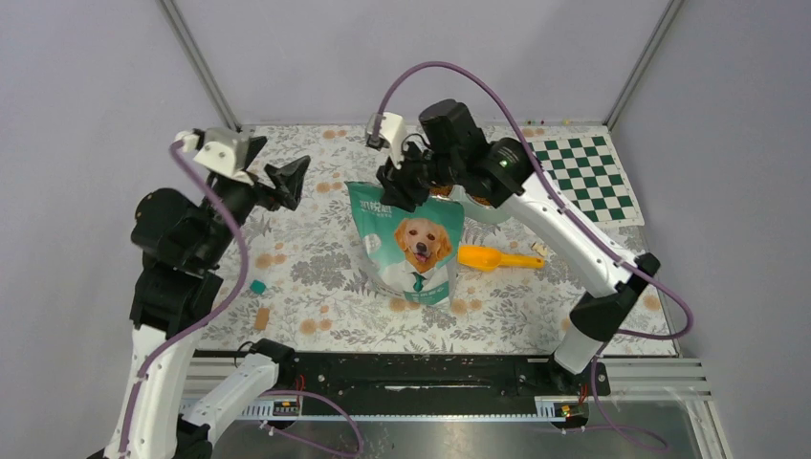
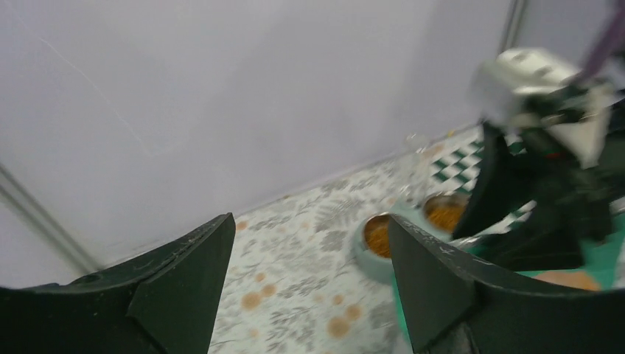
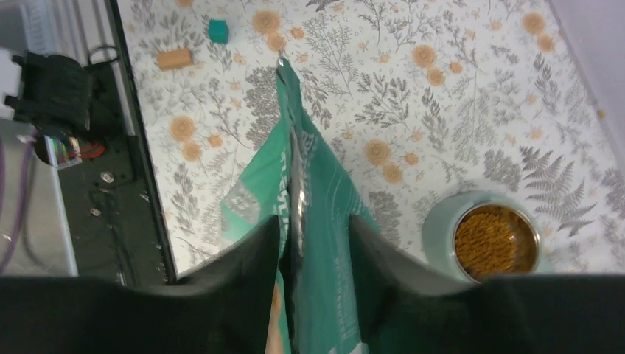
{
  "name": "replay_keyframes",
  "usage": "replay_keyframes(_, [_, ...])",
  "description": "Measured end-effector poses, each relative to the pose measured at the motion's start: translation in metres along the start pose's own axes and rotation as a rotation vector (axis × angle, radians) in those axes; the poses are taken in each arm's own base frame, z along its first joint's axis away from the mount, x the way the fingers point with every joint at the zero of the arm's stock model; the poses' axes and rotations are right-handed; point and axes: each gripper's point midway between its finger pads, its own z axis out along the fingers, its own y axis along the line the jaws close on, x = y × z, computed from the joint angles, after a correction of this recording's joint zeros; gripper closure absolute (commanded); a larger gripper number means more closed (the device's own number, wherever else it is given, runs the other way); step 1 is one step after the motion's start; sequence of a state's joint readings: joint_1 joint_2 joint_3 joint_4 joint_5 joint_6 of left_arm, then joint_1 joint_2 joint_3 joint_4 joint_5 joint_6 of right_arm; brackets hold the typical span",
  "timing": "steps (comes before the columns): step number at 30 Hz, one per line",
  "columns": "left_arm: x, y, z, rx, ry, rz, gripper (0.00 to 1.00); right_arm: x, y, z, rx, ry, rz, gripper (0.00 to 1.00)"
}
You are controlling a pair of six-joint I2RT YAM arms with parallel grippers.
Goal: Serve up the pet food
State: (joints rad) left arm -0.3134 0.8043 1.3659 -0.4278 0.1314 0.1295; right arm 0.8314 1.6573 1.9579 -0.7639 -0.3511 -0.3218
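The pet food (image 3: 495, 240) is brown kibble filling a pale green bowl (image 3: 442, 228) on the floral mat. In the left wrist view the pet food (image 2: 377, 236) shows in two bowl cups. A teal bag (image 1: 409, 244) with a dog picture stands upright mid-table. My right gripper (image 3: 314, 219) is closing, and its fingers straddle the top seam of the bag (image 3: 298, 169). To the left of the bag, my left gripper (image 2: 311, 219) hangs open above the mat, holding nothing. The yellow-orange scoop (image 1: 493, 258) lies right of the bag.
A green checkered mat (image 1: 583, 177) lies at the back right. A small teal cube (image 1: 258, 286) and a wooden block (image 1: 262, 316) sit front left. The black rail (image 1: 402, 368) runs along the near edge. Grey walls close the back and sides.
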Motion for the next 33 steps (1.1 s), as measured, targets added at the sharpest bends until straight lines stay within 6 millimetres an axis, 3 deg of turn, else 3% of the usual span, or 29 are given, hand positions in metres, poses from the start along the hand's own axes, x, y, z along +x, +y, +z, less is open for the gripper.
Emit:
replay_keyframes(2, [-0.008,-0.003,-0.006,-0.004,-0.041,-0.084,0.23,-0.002,-0.001,0.008,-0.011,0.025,-0.012,0.96])
replay_keyframes(3, [-0.011,-0.005,-0.010,-0.005,-0.057,-0.119,0.23,-0.003,0.001,0.011,-0.018,0.037,-0.011,1.00])
replay_keyframes(9, [-0.022,-0.008,-0.021,-0.016,-0.106,-0.248,0.23,-0.005,0.008,0.009,-0.023,0.070,-0.005,1.00])
replay_keyframes(16, [0.003,0.000,-0.035,-0.118,-0.019,-0.367,0.22,-0.014,0.001,0.017,0.030,0.069,0.095,1.00])
replay_keyframes(25, [0.029,0.009,-0.084,-0.242,0.035,-0.426,0.20,-0.056,-0.030,0.074,0.117,-0.066,0.183,1.00])
replay_keyframes(30, [0.037,0.011,-0.104,-0.278,0.047,-0.439,0.16,-0.075,-0.040,0.091,0.134,-0.161,0.203,1.00])
replay_keyframes(31, [0.039,0.011,-0.106,-0.281,0.055,-0.439,0.15,-0.078,-0.041,0.095,0.135,-0.181,0.209,0.92])
replay_keyframes(33, [0.044,0.010,-0.107,-0.281,0.077,-0.437,0.14,-0.081,-0.043,0.101,0.136,-0.207,0.217,0.60])
